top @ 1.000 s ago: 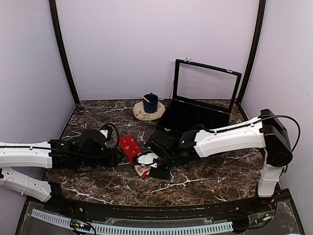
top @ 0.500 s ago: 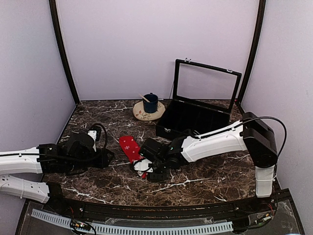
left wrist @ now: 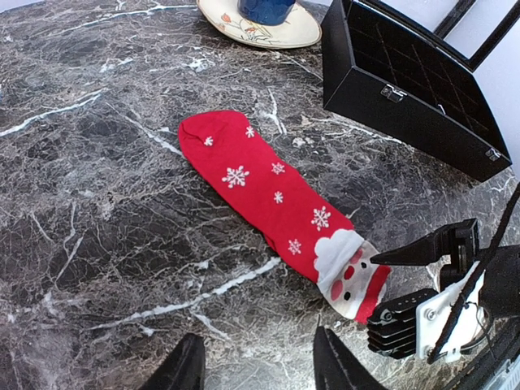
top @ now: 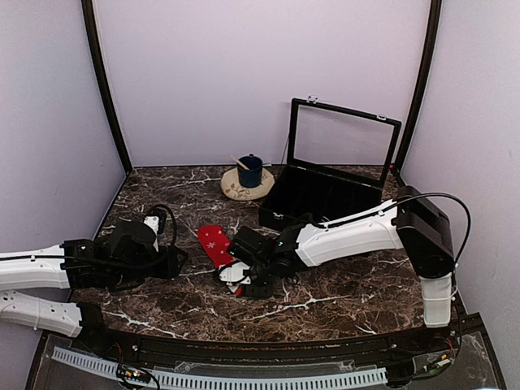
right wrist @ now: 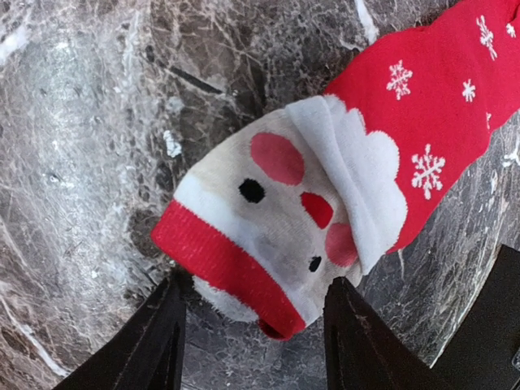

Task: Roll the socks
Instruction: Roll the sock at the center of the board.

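Note:
The red sock (top: 214,241) with white snowflakes lies flat on the marble table, its Santa-face cuff end (top: 236,276) nearest me. It shows in the left wrist view (left wrist: 268,191) and fills the right wrist view (right wrist: 325,195). My right gripper (top: 241,280) is open, low over the table, with one finger on each side of the cuff end (right wrist: 256,284); it also shows in the left wrist view (left wrist: 431,309). My left gripper (top: 180,262) is open and empty, left of the sock and apart from it (left wrist: 260,357). The black striped sock is out of view.
A black compartment box (top: 321,195) with its glass lid (top: 345,142) raised stands at the back right, and shows in the left wrist view (left wrist: 406,89). A blue cup (top: 249,171) sits on a saucer (top: 236,191) behind the sock.
My left gripper has drawn back to the left, away from the sock. My right gripper has shifted left and settled around the Santa-face cuff end.

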Controlling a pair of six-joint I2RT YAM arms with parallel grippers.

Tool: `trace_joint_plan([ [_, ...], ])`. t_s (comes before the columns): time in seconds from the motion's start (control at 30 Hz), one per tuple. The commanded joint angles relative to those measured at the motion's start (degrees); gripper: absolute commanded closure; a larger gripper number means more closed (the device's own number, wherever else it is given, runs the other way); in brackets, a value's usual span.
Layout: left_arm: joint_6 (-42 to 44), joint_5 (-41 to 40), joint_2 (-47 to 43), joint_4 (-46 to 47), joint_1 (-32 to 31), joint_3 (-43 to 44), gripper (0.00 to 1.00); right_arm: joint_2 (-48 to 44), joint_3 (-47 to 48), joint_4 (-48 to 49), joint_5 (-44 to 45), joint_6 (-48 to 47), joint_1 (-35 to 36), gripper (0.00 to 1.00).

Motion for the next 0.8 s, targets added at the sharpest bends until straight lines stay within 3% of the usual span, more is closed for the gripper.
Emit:
trace_joint_plan([
  [0.0,0.07,-1.42,-1.19,-0.89,0.56,-1.17,0.52,-0.02,-1.56,-2.07,-3.16,0.66,-0.81,0.47],
  [0.1,-0.19,-1.43,-1.03,-0.83,0.57,-1.20,0.52,0.72,-1.33,-2.41,-4.44,0.85,-1.20,0.52],
  [0.3,-0.64,-1.87,-1.14,-1.35,0.65,-0.95,0.52,2.94,0.25,-5.43,-8.25,2.60,-2.41,0.78],
  [0.5,-0.58,-1.67,-1.30,-1.04,0.66,-1.40,0.52,3.09,0.36,-8.20,-12.71,5.31,-2.44,0.92],
  [0.77,-0.65,-0.32,-2.10,-0.52,0.66,-2.06,0.52,-1.09,0.47,-9.21,-17.00,12.20,-1.27,0.99],
])
